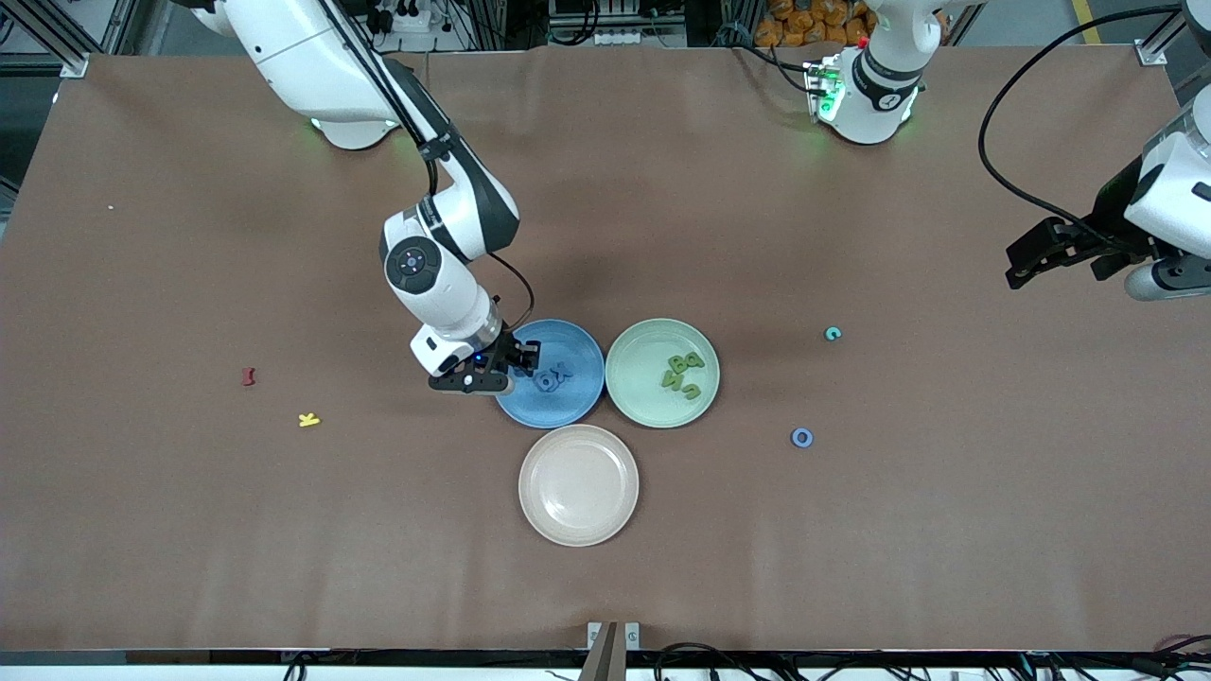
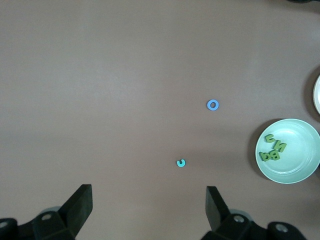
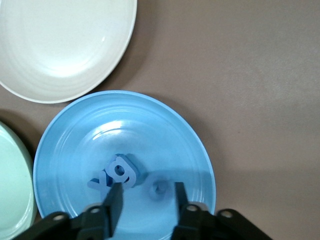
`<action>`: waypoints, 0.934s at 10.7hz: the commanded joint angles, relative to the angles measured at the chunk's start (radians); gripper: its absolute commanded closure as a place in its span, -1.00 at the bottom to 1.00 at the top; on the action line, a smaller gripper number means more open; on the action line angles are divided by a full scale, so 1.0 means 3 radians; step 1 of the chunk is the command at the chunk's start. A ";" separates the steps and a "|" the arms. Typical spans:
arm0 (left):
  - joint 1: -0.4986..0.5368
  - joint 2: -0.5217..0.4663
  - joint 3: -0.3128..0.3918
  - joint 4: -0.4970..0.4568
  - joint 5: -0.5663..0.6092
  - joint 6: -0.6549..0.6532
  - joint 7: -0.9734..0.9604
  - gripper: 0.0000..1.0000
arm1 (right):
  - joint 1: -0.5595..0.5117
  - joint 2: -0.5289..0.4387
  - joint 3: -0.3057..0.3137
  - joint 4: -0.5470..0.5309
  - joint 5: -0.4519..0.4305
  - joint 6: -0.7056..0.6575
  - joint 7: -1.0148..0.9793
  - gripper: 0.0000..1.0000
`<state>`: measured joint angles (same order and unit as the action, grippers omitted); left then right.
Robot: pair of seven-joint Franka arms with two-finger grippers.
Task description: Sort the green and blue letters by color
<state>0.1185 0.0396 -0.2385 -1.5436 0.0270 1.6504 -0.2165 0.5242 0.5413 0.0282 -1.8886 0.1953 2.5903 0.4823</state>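
My right gripper [image 1: 522,360] [image 3: 146,200] hangs low over the blue plate [image 1: 568,402] [image 3: 75,145], jaws open. A blurred blue letter [image 3: 160,189] lies between the fingers, touching neither. Two more blue letters [image 1: 552,376] [image 3: 117,175] lie on the plate beside it. The green plate [image 1: 632,378] [image 2: 295,170] holds several green letters [image 1: 683,374] [image 2: 273,149]. On the bare table toward the left arm's end lie a teal letter [image 1: 833,333] [image 2: 181,163] and a blue ring-shaped letter [image 1: 802,437] [image 2: 213,105]. My left gripper [image 1: 1022,265] [image 2: 149,200] waits wide open and empty, high over that end.
A cream plate [image 1: 578,484] [image 3: 55,45] with nothing on it sits nearer the front camera than the two coloured plates. A red letter [image 1: 249,376] and a yellow K [image 1: 308,420] lie toward the right arm's end of the brown table.
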 commanded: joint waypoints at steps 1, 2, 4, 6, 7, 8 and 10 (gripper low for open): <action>0.0014 -0.0035 -0.0028 -0.0014 -0.0029 -0.0035 0.0011 -1.00 | -0.0039 -0.0009 -0.0017 0.0113 0.0065 -0.0059 0.0039 -1.00; 0.0019 -0.0040 -0.0033 -0.0014 -0.0029 -0.0035 0.0006 -1.00 | -0.0115 -0.0040 -0.0022 0.0149 0.0045 -0.0130 0.0024 -1.00; 0.0029 -0.0030 -0.0028 -0.0014 -0.0024 -0.0035 0.0016 -1.00 | -0.0472 -0.0147 -0.0012 0.0154 -0.0022 -0.0319 -0.0256 -1.00; 0.0024 -0.0014 -0.0028 -0.0014 -0.0024 -0.0025 0.0016 -1.00 | -0.0876 -0.0234 -0.0017 0.0144 -0.0250 -0.0550 -0.0543 -1.00; 0.0024 -0.0014 -0.0028 -0.0009 -0.0024 -0.0015 0.0016 -1.00 | -0.1106 -0.0295 -0.0012 0.0139 -0.0379 -0.0626 -0.0660 -1.00; 0.0024 -0.0009 -0.0028 -0.0009 -0.0024 -0.0015 0.0016 -1.00 | -0.1275 -0.0377 -0.0012 0.0134 -0.0461 -0.0754 -0.0778 -1.00; 0.0019 -0.0009 -0.0028 -0.0014 -0.0024 -0.0010 0.0021 -1.00 | -0.1511 -0.0581 -0.0027 0.0129 -0.0630 -0.1034 -0.0968 -1.00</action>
<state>0.1187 0.0412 -0.2425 -1.5463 0.0270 1.6504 -0.2165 0.1387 0.4562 0.0058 -1.8288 0.0608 2.3724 0.2360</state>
